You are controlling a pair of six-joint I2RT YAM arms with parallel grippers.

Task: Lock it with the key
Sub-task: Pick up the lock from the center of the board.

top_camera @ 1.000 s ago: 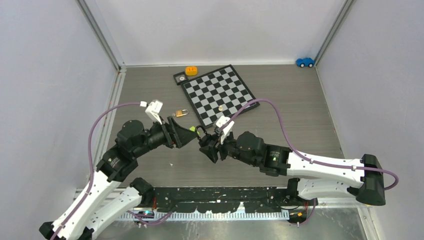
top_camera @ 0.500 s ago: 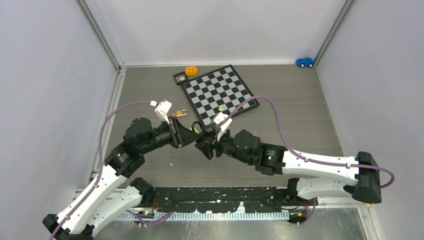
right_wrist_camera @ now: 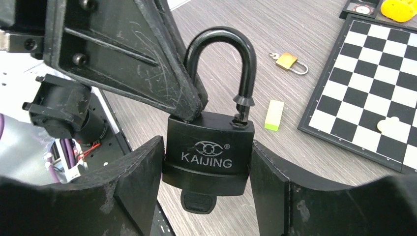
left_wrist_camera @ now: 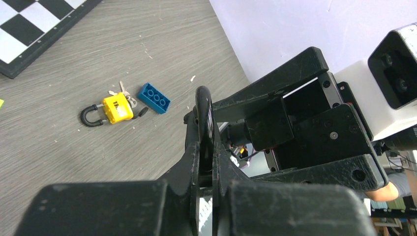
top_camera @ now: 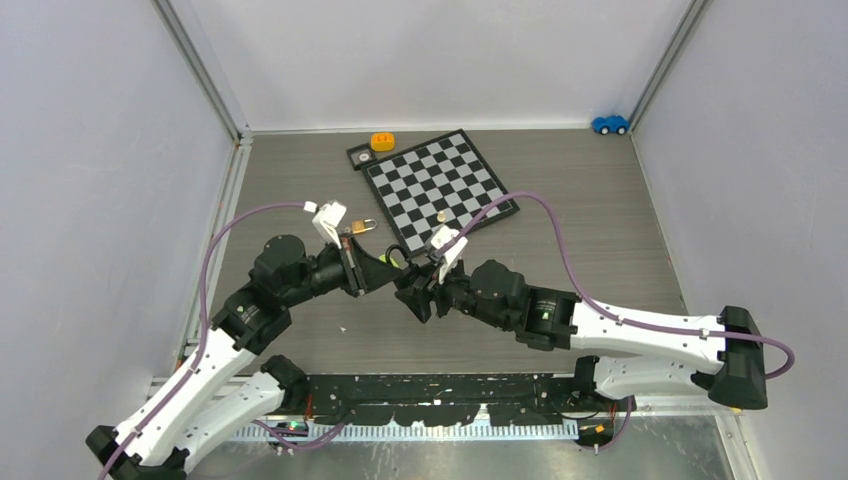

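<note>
Black padlock (right_wrist_camera: pixel 206 142) clenched in right tool (right_wrist_camera: pixel 206 164), key (right_wrist_camera: pixel 197 201) poking out beneath; left tool (left_wrist_camera: pixel 204 142) clamps its shackle (right_wrist_camera: pixel 219 54).

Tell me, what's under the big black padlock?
A black key pokes out of the bottom of the padlock. Only its head shows; the rest is hidden inside the lock.
</note>
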